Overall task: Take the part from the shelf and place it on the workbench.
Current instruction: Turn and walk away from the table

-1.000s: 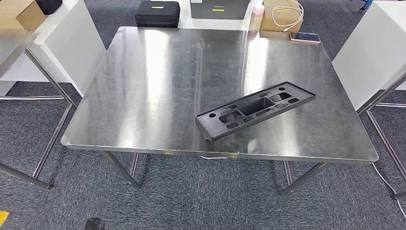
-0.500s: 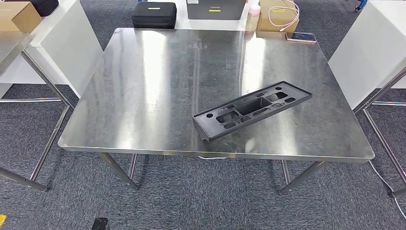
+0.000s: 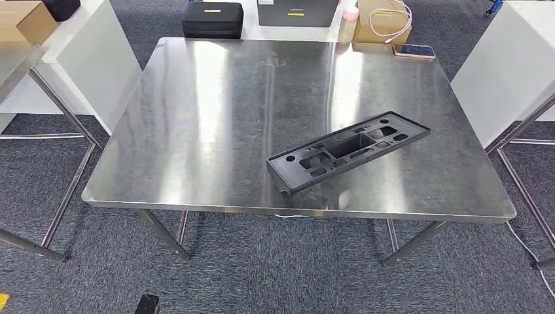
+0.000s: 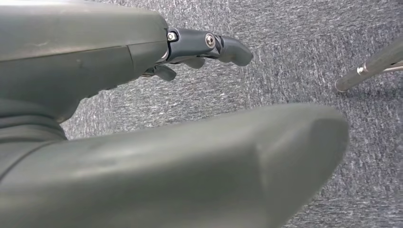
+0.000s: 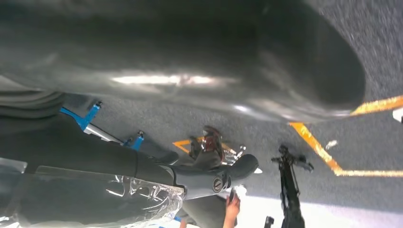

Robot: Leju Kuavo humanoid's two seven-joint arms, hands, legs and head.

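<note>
and there's the part (image 3: pixel 348 152), a long black moulded plastic tray with cut-outs and a deeper pocket in its middle, lying flat on the steel workbench (image 3: pixel 196 131), slantwise, toward the near right corner, one end close to the near edge. nothing touches it. judged from how it lies, the placing looks done.

how would it handle? it reads as light and stiff, a thin-walled moulding that shouldn't sag when lifted by one end, though its length would make it swing. the surface looks matte, so probably not slippery, but on polished steel it may well slide if nudged. the best hold looks to be across the long rims near the middle, beside the pocket, or with fingers hooked into a cut-out.

now the wrist cameras. the left wrist view looks down at grey carpet and a table leg (image 4: pixel 368 71); the left hand (image 4: pixel 209 47) hangs there with its fingers extended, nothing in them, so loose and empty. the right wrist view shows the right hand (image 5: pixel 214 175) over dark floor with yellow tape lines (image 5: pixel 328 161); it's blurred and dim, but the fingers seem relaxed around nothing. the head view gives the whole benchtop and part; the wrist views give the hands and the floor.
</note>
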